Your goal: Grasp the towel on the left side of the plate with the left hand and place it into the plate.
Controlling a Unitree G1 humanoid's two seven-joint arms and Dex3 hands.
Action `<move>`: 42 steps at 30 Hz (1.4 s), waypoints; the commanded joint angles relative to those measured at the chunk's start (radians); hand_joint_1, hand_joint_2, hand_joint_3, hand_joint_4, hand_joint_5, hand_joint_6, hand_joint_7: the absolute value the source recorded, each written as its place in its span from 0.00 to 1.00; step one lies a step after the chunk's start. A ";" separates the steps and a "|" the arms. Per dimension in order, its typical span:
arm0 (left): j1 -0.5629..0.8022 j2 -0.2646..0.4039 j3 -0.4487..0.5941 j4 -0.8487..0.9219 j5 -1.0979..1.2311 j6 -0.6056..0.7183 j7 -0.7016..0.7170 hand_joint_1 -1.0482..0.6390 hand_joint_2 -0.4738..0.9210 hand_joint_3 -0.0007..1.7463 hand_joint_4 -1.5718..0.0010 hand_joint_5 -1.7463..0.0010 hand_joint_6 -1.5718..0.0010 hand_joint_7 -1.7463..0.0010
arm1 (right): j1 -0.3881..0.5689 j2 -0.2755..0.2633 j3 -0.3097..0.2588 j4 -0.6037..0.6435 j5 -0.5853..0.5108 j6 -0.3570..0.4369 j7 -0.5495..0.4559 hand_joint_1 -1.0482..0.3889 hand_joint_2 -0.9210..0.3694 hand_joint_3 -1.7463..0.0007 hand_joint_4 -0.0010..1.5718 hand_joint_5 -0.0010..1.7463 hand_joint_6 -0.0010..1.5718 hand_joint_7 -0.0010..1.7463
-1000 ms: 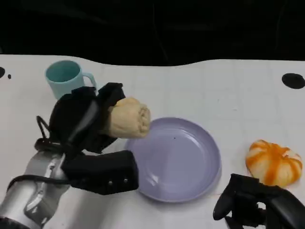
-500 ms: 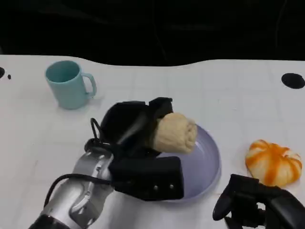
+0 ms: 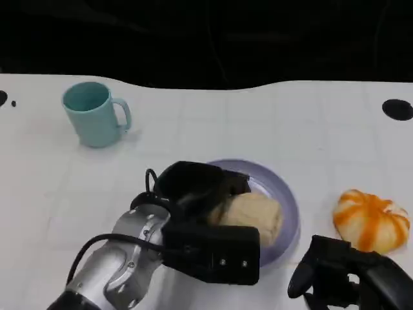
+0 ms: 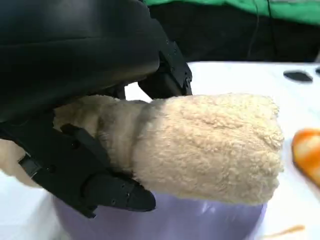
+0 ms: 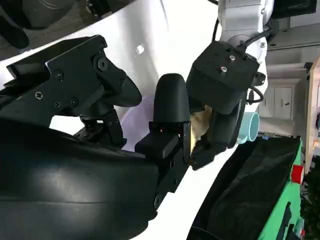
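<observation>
My left hand [image 3: 197,194] grips a rolled beige towel [image 3: 253,216] and holds it low over the lavender plate [image 3: 286,200]; whether the towel touches the plate I cannot tell. In the left wrist view the black fingers [image 4: 85,172] wrap the fluffy towel [image 4: 210,142] just above the plate's rim [image 4: 165,215]. My right hand [image 3: 348,278] rests at the near right edge of the table, fingers curled in with nothing in them. The right wrist view shows the left hand [image 5: 220,85] with a bit of towel [image 5: 202,122] behind my right hand's fingers [image 5: 90,82].
A teal mug [image 3: 93,113] stands at the back left. An orange-and-white pumpkin-shaped object [image 3: 371,219] lies right of the plate. A black round mark [image 3: 397,108] sits at the far right edge. The mug's teal side [image 5: 250,127] also shows in the right wrist view.
My left hand has carried the towel rightward from beside the plate to over it and lowered it toward the plate's middle. The right hand has stayed put.
</observation>
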 commanded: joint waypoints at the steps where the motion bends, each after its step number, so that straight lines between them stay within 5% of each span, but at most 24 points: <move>1: -0.019 0.028 -0.009 -0.058 0.018 0.010 -0.052 0.27 1.00 0.06 0.77 0.77 0.78 0.99 | 0.004 -0.007 -0.010 -0.005 0.011 -0.007 0.003 0.71 0.25 0.37 0.46 1.00 0.39 0.84; 8: -0.014 0.043 -0.008 -0.094 0.017 0.003 -0.079 0.14 1.00 0.08 0.92 0.86 0.96 1.00 | 0.003 -0.005 -0.007 -0.009 0.009 0.003 -0.001 0.71 0.25 0.37 0.46 1.00 0.39 0.84; 17: -0.007 0.071 0.004 -0.145 0.020 0.005 -0.087 0.10 1.00 0.10 0.98 0.87 1.00 1.00 | 0.005 -0.006 -0.006 -0.001 0.007 -0.017 0.002 0.71 0.25 0.37 0.46 1.00 0.40 0.84; 30: 0.143 0.212 0.113 -0.381 -0.037 -0.022 -0.151 0.16 1.00 0.08 0.94 0.79 0.93 0.97 | -0.003 -0.007 -0.010 0.000 0.012 -0.007 0.003 0.71 0.25 0.36 0.46 1.00 0.39 0.84; 42: 0.419 0.269 0.359 -0.665 -0.344 -0.002 -0.239 0.29 1.00 0.09 0.85 0.68 0.81 0.92 | -0.009 -0.005 -0.005 0.002 0.003 -0.001 -0.003 0.70 0.25 0.38 0.45 1.00 0.39 0.84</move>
